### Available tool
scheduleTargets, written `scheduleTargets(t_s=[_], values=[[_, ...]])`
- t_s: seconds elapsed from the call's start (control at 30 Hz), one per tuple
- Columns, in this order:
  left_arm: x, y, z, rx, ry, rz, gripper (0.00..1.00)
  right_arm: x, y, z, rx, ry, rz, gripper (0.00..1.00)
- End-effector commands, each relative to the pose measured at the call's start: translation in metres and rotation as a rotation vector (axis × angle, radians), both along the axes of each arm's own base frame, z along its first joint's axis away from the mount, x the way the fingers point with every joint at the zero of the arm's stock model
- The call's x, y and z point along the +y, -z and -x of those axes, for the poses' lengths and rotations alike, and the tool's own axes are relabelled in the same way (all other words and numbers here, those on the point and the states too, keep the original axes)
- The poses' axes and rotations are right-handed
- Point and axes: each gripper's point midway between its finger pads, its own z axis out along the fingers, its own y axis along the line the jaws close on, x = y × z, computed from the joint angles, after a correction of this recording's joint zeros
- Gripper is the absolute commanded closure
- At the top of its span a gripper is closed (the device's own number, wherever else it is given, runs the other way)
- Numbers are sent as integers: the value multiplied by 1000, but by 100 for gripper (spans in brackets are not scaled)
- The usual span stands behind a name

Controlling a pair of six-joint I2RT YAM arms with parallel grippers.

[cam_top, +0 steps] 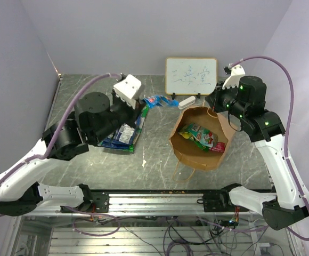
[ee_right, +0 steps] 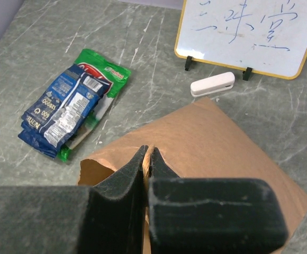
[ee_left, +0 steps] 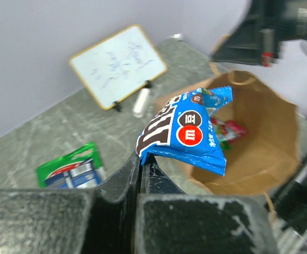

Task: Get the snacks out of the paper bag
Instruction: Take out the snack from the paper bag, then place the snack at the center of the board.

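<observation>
The left gripper [ee_left: 141,161] fills the foreground of its wrist view, its dark fingers pressed together on the lower left corner of a blue packet [ee_left: 182,132], which hangs clear of the table [cam_top: 154,154] and outside the paper bag [ee_left: 259,132]. From overhead, the packet juts out from the fingers toward 3 o'clock, so its long axis runs roughly 9 to 3, and the bag's open mouth lies off at about 4 o'clock from it. What the coming move most likely turns on is the pile of freed snacks [cam_top: 123,134], a green bag with dark blue ones on top, lying flat on the table at about 7 o'clock from the held packet and close under the left arm. That arm is by far the nearer one to that spot, so setting the packet down should mean swinging back toward 7 o'clock and lowering it. The right gripper [ee_right: 147,154] is pinched shut on the bag's handle at the bag's 1 o'clock edge, holding the mouth open. Green and red packets [cam_top: 200,136] lie inside on the bag's floor, so the job looks partly done. A whiteboard [cam_top: 190,76] stands at the bag's 12 o'clock.
</observation>
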Motion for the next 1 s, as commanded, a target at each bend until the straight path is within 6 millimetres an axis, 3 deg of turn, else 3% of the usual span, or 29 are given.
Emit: scheduleTargets(t_s=[0.0, 0.27, 0.37, 0.53, 0.73, 0.97], values=[[37, 6, -37, 14, -179, -67, 93, -4, -7, -5, -31, 36, -2, 100], [75, -7, -97, -15, -385, -37, 93, -9, -4, -4, -23, 52, 22, 100], [94, -1, -121, 3, -474, -18, 93, -6, -5, -4, -16, 44, 9, 100], [120, 28, -156, 65, -617, -32, 93, 10, -1, -4, 20, 12, -84, 100], [158, 70, -180, 143, -787, -30, 93, 18, -7, -12, 8, -3, -123, 100], [177, 113, -197, 197, -833, -105, 93, 21, -14, -13, -25, -44, -94, 100]])
